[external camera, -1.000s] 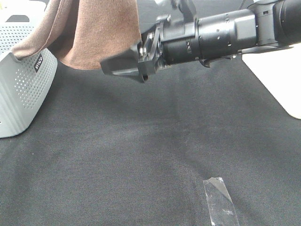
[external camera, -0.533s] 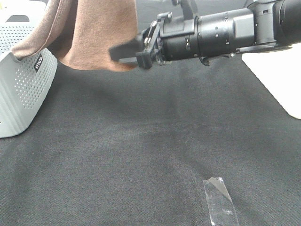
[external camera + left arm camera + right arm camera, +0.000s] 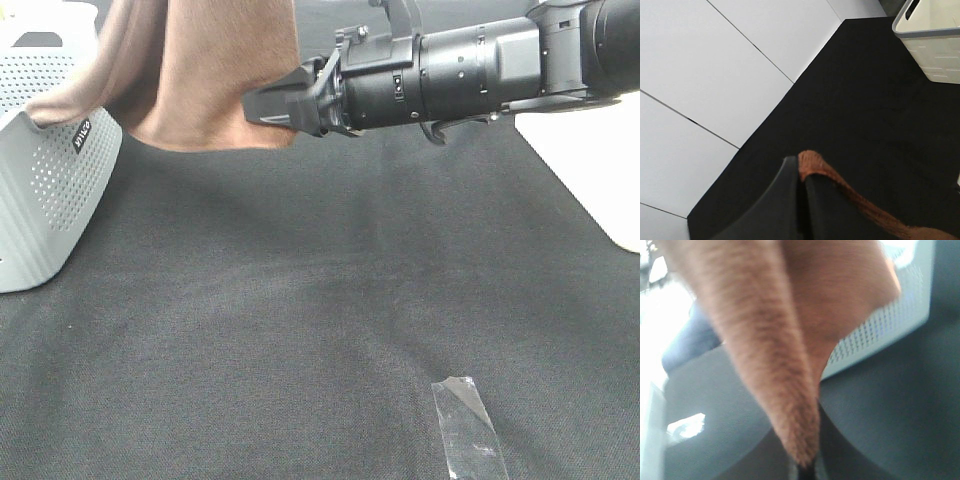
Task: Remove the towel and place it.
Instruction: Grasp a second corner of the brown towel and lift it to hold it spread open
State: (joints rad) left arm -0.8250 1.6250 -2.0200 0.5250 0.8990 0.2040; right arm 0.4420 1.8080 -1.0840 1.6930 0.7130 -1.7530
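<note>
A black table (image 3: 300,300) carries a grey basket (image 3: 40,190) at the left. The brown towel (image 3: 210,70) hangs above the far left, with one fold over the basket's rim. The right gripper (image 3: 265,105) is clamped on its lower edge and the left gripper (image 3: 799,175) pinches a corner, probably so the two arms can lift it clear and spread it.

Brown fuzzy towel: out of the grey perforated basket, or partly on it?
Partly on it. The brown fuzzy towel hangs lifted, yet one fold lies over the rim of the grey perforated basket.
</note>
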